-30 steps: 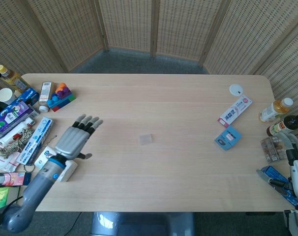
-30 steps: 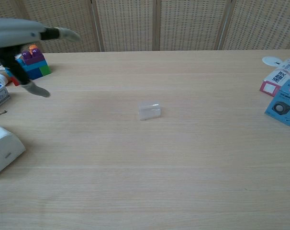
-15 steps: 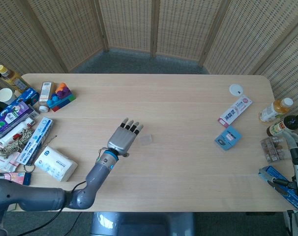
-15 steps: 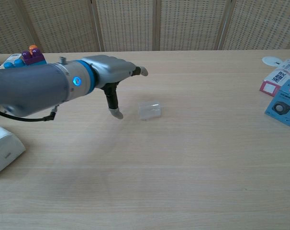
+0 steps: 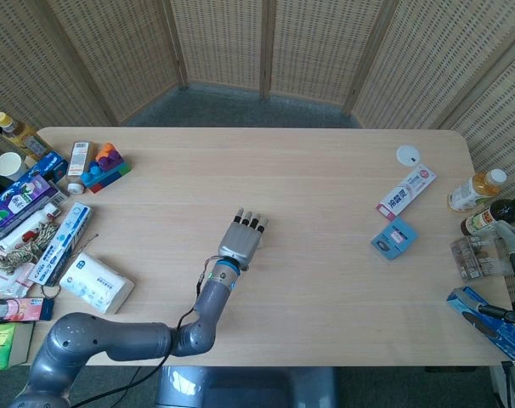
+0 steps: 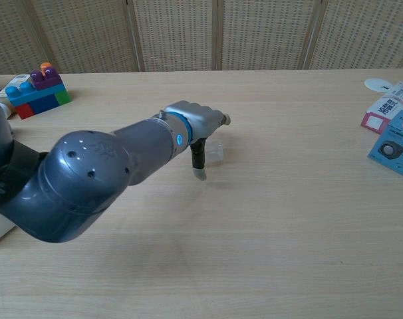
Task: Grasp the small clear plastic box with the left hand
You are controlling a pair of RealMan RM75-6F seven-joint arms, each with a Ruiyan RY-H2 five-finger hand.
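The left hand (image 5: 242,240) hovers palm-down over the middle of the table (image 5: 325,280), fingers stretched forward side by side and the thumb (image 6: 198,159) pointing down toward the surface. It holds nothing. In the chest view the small clear plastic box (image 6: 215,151) lies on the wood directly under the hand, just behind the thumb; whether the thumb touches it cannot be told, and in the head view the hand hides the box completely. The grey left forearm (image 6: 88,179) fills much of the chest view's left half, running back to the near table edge.

The right hand (image 5: 514,293) shows at the right edge of the head view, its fingers and thumb open.

The table is pale wood with rounded corners. Along its left side sit a tissue pack (image 5: 97,283), flat blue boxes (image 5: 62,242), a paper cup (image 5: 8,165) and coloured building blocks (image 5: 105,167). On the right are a toothpaste box (image 5: 406,191), a small blue packet (image 5: 393,238), a white round lid (image 5: 408,155) and bottles (image 5: 477,189) near the edge. Woven rattan screen panels (image 5: 308,47) enclose the table, standing on grey floor (image 5: 240,106).
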